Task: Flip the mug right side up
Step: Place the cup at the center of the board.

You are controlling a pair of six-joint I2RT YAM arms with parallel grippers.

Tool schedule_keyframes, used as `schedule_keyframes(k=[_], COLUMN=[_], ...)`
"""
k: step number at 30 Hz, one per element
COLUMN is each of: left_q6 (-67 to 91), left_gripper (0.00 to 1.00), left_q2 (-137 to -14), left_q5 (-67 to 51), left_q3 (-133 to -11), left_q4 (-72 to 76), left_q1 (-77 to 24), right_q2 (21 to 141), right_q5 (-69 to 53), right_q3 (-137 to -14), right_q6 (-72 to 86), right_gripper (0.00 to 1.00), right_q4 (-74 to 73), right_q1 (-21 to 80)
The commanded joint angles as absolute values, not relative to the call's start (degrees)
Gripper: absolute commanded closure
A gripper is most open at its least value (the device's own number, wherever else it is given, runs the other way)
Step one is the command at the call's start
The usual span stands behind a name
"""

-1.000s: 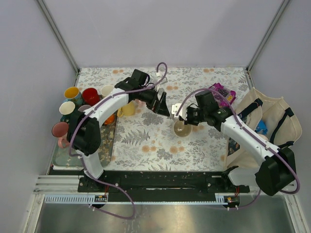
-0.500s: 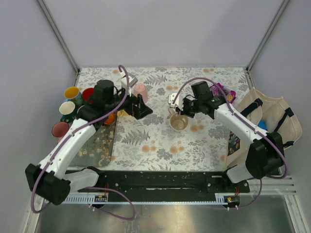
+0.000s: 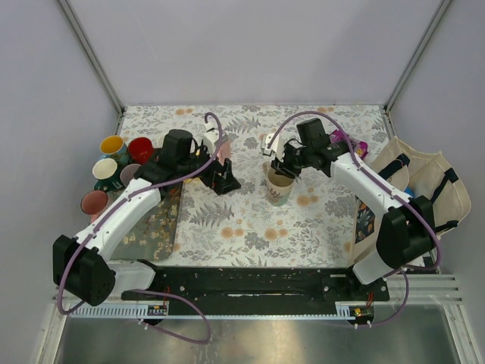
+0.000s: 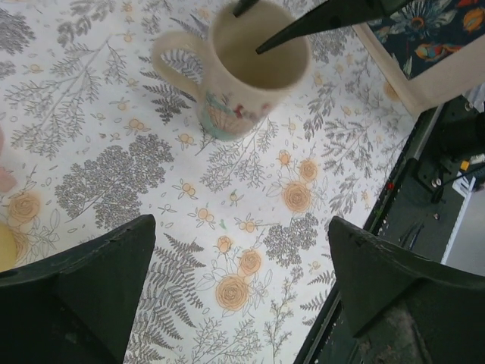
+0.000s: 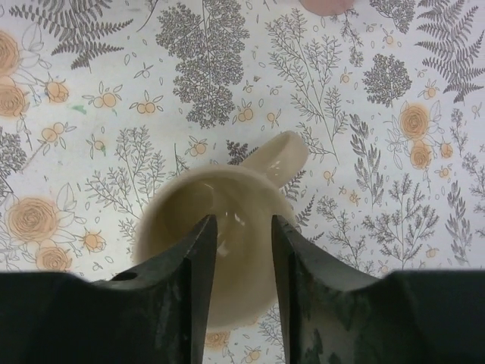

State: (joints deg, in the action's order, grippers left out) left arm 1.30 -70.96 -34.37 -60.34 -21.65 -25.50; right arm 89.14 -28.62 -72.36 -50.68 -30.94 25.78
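- Right gripper (image 5: 242,231) at frame bottom: my fingers (image 5: 182,303) sit a narrow gap apart, clamping nothing.
- Mug (image 5: 178,212) directly beneath me at centre, mouth up, handle toward upper right.
- Left gripper (image 4: 239,227), spread wide and empty, hangs farther off.

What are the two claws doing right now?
Left gripper: open, holding nothing.
Right gripper: fingers slightly apart over the mug; grip cannot be told.
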Motion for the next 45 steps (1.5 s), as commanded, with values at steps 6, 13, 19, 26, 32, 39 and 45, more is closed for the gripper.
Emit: schedule_keyframes(k=[6, 13, 19, 26, 32, 39, 45], left_q6=[-2.7, 1.9, 2.4, -7.6, -13.4, -32.6, -40.3], left_gripper=[0.01, 0.01, 0.03, 0.19, 0.2, 0.18, 0.17], left_q2=[-74.7, -74.4, -75.2, -72.9, -72.5, -69.2, -67.8], left_q5=[-34.3, -30.5, -33.5, -34.1, -33.2, -35.3, -38.5], left_q3=[-65.8, -64.4, -64.1, -60.7, -61.1, -60.7, -59.0], left_q4=[-24.2, -23.2, -21.7, -21.5, -25.9, -35.1, -37.2], left_q1=[-26.7, -28.1, -26.8, -26.9, -26.7, -25.5, -24.5], right_q2=[85.9, 85.1, 88.5, 91.3, 93.5, 95.4, 97.6], right_q5=[-21.4, -8.9, -7.1, -9.1, -19.7, -29.3, -37.0], right_q3=[-77.4, -77.2, -75.7, -74.8, -75.5, -77.9, -81.6], right_q6=[-29.3, -10.8, -10.6, -12.8, -14.9, -25.4, -30.5], right_gripper=[0.18, 0.22, 0.25, 0.35, 0.64, 1.0, 1.0], right_q4=[-31.0, -33.5, -33.0, -32.8, -34.3, -38.8, -39.7], right_q1=[25.1, 24.9, 24.9, 24.8, 25.0, 25.7, 29.3])
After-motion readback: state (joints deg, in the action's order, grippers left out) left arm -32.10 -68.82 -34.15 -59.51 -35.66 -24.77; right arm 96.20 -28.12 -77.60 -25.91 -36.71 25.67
